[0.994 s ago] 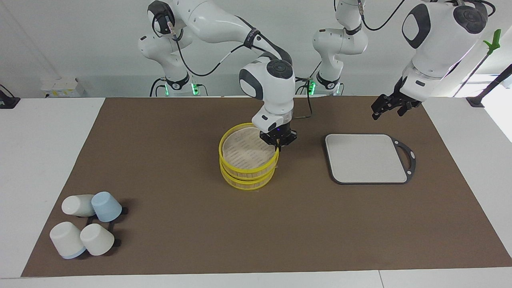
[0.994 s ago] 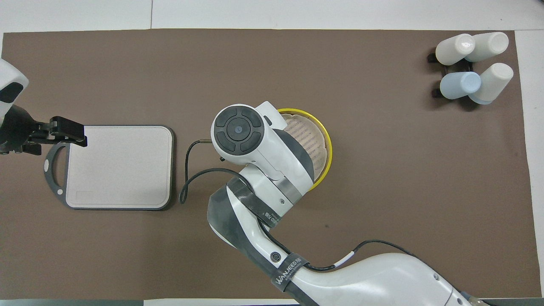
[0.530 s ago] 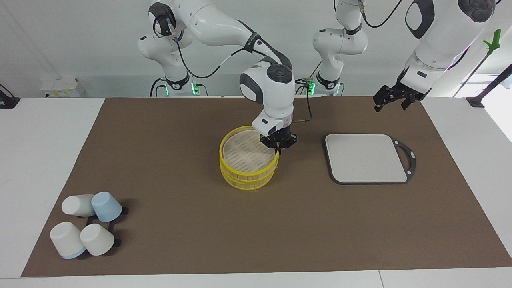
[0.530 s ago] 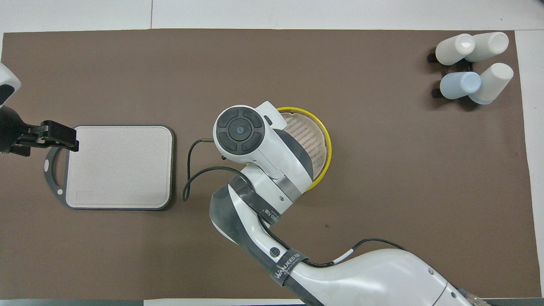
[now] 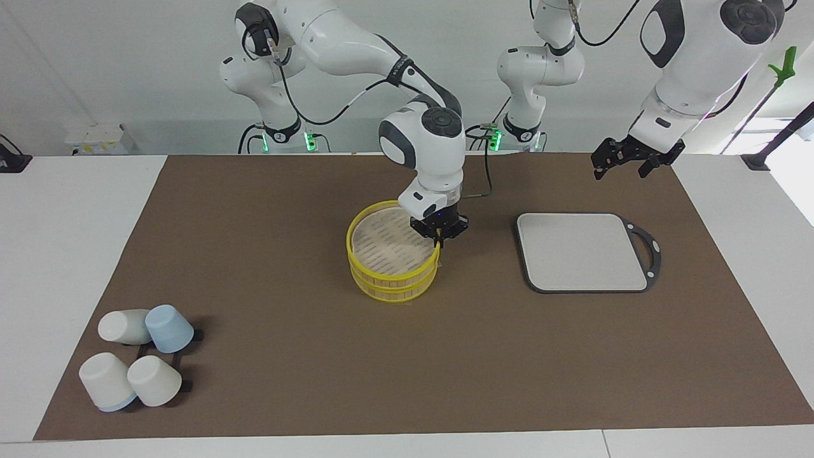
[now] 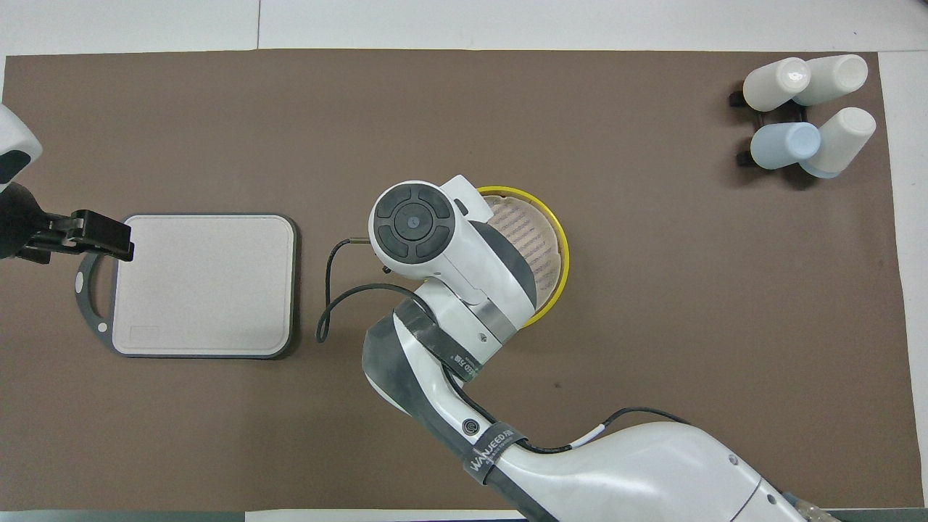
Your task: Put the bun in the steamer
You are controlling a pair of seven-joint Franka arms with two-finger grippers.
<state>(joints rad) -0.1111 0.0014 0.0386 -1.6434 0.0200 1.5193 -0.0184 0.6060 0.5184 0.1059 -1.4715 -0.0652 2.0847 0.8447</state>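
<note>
The steamer (image 5: 392, 257) is a bamboo tier with its woven lid on top, both with yellow rims, at the table's middle. It also shows in the overhead view (image 6: 540, 239), half covered by my right arm. My right gripper (image 5: 439, 240) is shut on the lid's rim, on the side toward the left arm's end. The bun is not in view. My left gripper (image 5: 618, 166) is open and empty in the air, over the mat beside the grey board's handle end (image 6: 119, 239).
A grey rectangular board (image 5: 582, 251) with a dark handle lies toward the left arm's end (image 6: 203, 283). Several white and blue cups (image 5: 137, 356) lie on a black rack at the corner toward the right arm's end, farthest from the robots (image 6: 808, 116).
My right gripper has stayed at the steamer. My left gripper has barely moved.
</note>
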